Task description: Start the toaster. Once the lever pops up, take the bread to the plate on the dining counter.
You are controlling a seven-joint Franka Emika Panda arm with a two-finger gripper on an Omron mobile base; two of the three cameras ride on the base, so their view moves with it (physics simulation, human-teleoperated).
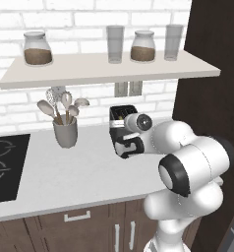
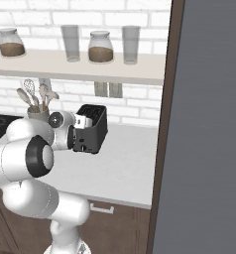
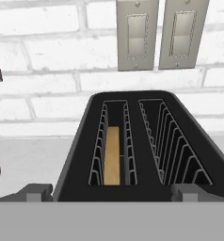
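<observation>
The dark grey boxy two-slot toaster (image 3: pixel 147 146) fills the centre of the hand view, the brown bread slice (image 3: pixel 112 155) standing in its left slot. The pincer (image 3: pixel 112 194) is wide open and empty at the bottom edge. I judge it could push the toaster backward if it misses the lever, which I cannot see.

- The toaster (image 3: pixel 147 141) is a small, boxy, dark grey box with two long slots open in its top, each lined with thin wire guides
- It stands upright on the white worktop, close to the white brick wall, below two wall switch plates; in the left base view (image 1: pixel 123 114) and the right base view (image 2: pixel 94 130) the arm covers part of it
- The bread (image 3: pixel 112 155) sits on edge in the left slot as the hand view shows it, a thin brown strip sunk below the slot's rim
- The other slot holds nothing
</observation>
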